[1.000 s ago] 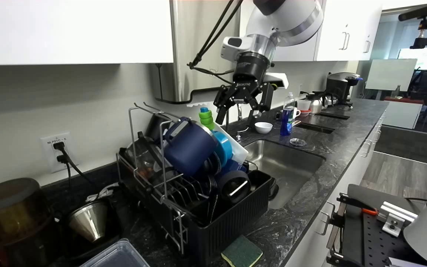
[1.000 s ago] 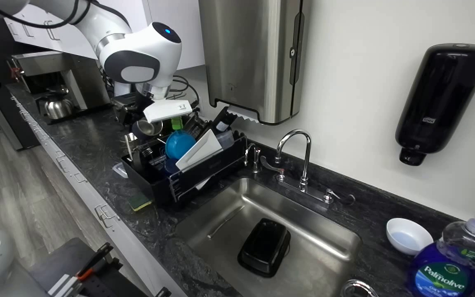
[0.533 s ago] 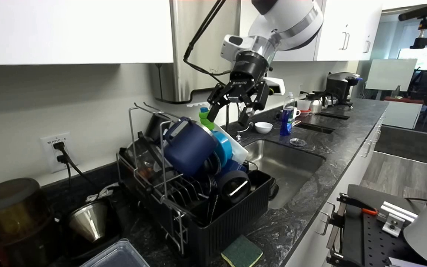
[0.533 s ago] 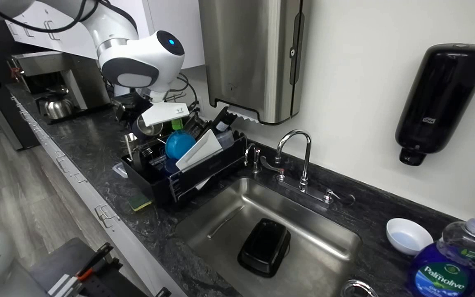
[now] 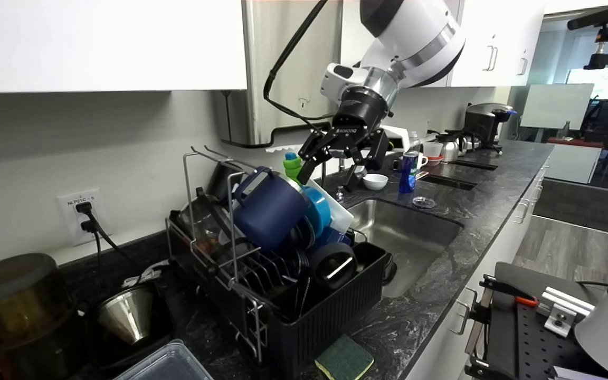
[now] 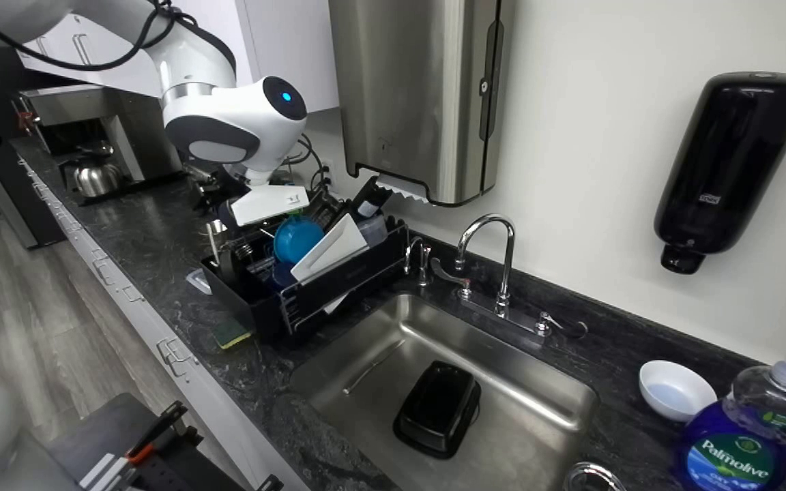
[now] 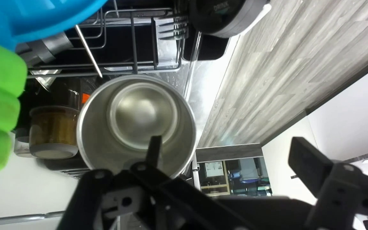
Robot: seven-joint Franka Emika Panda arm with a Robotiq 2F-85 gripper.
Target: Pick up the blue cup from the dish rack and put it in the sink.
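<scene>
The dark blue cup (image 5: 269, 208) lies tilted on its side, high in the black dish rack (image 5: 330, 311). Its steel inside (image 7: 142, 111) faces the camera in the wrist view. My gripper (image 5: 329, 180) is open and empty, above and beside the cup's mouth. In the wrist view, one finger of the gripper (image 7: 227, 148) overlaps the cup's opening and the other is well outside it; I cannot tell if the first is inside. The sink (image 6: 502, 426) lies beside the rack. In that exterior view the white wrist camera mount hides the fingers and most of the cup.
A bright blue bowl (image 5: 317, 211), a green bottle (image 5: 292, 163) and a white board-like piece (image 6: 331, 252) crowd the rack around the cup. A black container (image 6: 437, 409) sits in the sink. The faucet (image 6: 492, 259) stands behind it. Upper cabinets (image 5: 103, 45) overhang the counter.
The arm and open gripper have shifted and tilted a little above the rack, and the wrist camera mount now covers most of the cup in an exterior view. The cup has not moved.
</scene>
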